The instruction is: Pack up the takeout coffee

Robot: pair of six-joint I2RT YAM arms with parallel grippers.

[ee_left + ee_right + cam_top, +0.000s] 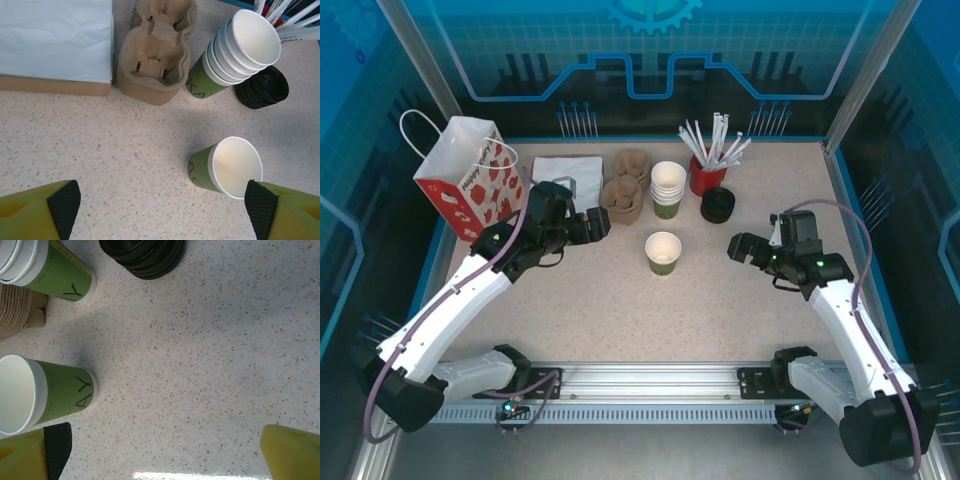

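The takeout coffee is a single olive-green paper cup, white inside and without a lid, standing upright mid-table. My left gripper hovers to its left, open. In the left wrist view the cup stands just ahead of the right fingertip of that gripper, outside the gap. My right gripper is to the cup's right, open, with bare table between its fingers. In the right wrist view the cup sits just beyond the left finger of that gripper.
Behind the cup stand a stack of white-rimmed green cups, a pile of black lids, a red cup of straws and cardboard cup carriers. A white folded paper and a red-and-white gift bag are back left.
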